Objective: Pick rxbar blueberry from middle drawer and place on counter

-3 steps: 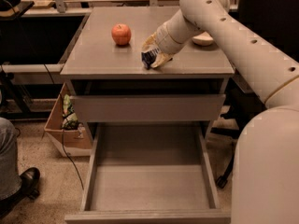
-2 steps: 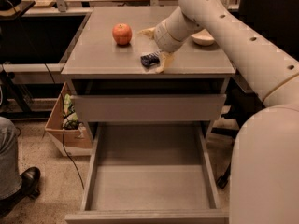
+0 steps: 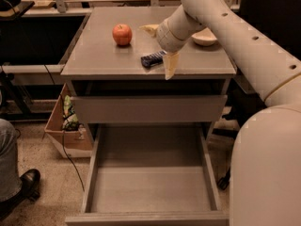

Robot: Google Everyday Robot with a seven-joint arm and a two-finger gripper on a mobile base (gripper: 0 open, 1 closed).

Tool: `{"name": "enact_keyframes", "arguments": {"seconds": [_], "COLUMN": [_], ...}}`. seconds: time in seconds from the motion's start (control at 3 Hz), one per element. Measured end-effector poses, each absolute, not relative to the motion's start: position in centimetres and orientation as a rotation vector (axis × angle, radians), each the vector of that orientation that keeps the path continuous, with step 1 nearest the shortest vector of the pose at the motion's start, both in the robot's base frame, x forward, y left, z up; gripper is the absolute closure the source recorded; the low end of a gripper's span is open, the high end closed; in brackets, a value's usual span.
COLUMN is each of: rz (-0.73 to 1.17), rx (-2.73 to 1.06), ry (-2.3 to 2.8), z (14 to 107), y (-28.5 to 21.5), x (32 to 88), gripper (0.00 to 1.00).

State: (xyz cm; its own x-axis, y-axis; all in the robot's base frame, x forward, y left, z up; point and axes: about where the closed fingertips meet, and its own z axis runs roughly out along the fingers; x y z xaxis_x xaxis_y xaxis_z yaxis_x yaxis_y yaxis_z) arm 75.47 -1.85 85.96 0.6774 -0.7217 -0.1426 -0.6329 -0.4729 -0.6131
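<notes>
while rxbar blueberry (image 3: 152, 60) lies near counter (image 3: 96, 55) front edge, end effector (image 3: 156, 51) just above, spread wide, empty

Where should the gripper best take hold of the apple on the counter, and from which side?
Probably grip the apple across its round middle, from above: it stands free on the counter with bare room on both sides. The gripper, open, hangs to its right, just over the bar.
</notes>
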Motion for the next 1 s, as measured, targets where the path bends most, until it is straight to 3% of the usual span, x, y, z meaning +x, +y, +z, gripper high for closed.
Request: {"name": "enact_keyframes", "arguments": {"seconds": [0.67,1.0], "rz": [-0.148,-0.175], "rx": [-2.05,-1.934], "ry": [1.039,1.123], "z": [92.6,93.3], "y": [-6.4,-11.3], "x": [63.5,58.2], "gripper": [0.0,0.0]}}
